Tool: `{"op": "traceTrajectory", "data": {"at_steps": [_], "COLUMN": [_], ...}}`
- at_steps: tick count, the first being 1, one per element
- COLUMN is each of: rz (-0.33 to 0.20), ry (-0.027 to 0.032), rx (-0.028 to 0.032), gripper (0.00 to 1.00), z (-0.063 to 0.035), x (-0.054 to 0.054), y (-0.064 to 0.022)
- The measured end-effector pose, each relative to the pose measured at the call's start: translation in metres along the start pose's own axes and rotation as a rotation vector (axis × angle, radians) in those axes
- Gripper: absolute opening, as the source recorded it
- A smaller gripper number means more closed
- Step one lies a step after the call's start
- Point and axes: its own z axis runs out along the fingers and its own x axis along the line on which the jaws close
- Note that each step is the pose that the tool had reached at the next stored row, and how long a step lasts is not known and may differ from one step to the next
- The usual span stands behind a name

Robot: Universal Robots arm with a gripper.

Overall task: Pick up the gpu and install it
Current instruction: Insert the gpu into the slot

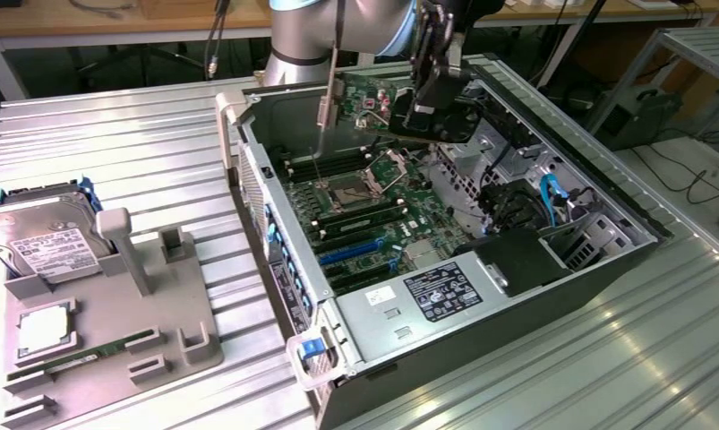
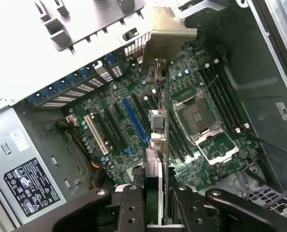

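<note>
One robot arm [image 1: 323, 27] carries one gripper [image 1: 429, 112], and there is one gpu [image 1: 362, 100]. One open computer case [image 1: 491, 358] contains one motherboard [image 1: 389, 228] with one processor socket [image 2: 197, 113], one power supply box [image 1: 377, 315] bearing one black-and-white label [image 1: 449, 291], and one blue latch [image 1: 315, 351] at its near corner; the expansion slots are too crowded to count with certainty. One grey fixture [image 1: 198, 358] bears one hard drive [image 1: 43, 237], one silver processor [image 1: 45, 330] and one memory stick [image 1: 90, 354], and there is one ribbed metal table [image 1: 132, 143] under it all.
</note>
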Motion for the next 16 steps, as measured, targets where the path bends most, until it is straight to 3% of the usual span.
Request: {"op": "traceTrajectory", "data": {"at_steps": [1,2,16], "rz": [-0.065,-0.081,-0.196], "ry": [0.0013,0.0016,0.004], "rx": [-0.0011,-0.0014,-0.0035], "gripper": [0.27,0.27,0.27], "z": [0.0,0.0,0.0], "x": [0.0,0.0,0.0001], "y": [0.0,0.0,-0.0001]}}
